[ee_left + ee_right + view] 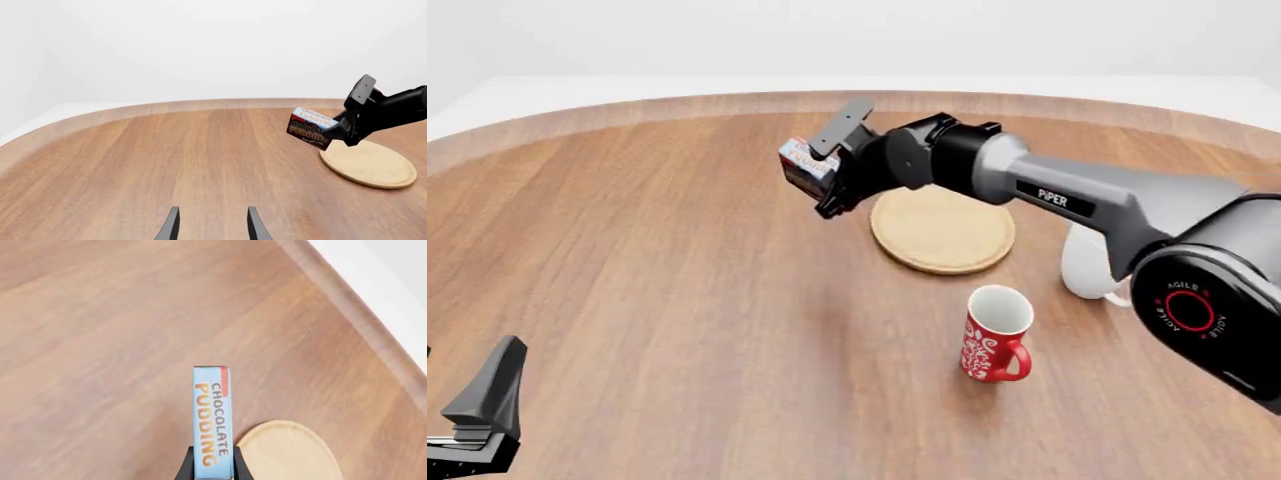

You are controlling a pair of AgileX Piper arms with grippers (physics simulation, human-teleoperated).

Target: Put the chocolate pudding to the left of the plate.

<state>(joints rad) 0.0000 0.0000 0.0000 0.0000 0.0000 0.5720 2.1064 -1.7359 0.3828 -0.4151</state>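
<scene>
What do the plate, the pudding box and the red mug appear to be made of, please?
The plate looks like pale matte wood, though no grain shows. The chocolate pudding looks like printed cardboard: flat faces, sharp edges. The red mug seems glazed ceramic, with a white interior.

The right gripper (823, 180) holds the chocolate pudding (802, 170) above the table (627, 260), just left of the plate (944, 228). Nearer stands a red mug (996, 333); the left gripper (481, 415) rests near-left.

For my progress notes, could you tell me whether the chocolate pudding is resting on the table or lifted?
Lifted: the right tool holds the chocolate pudding tilted above the table.
</scene>
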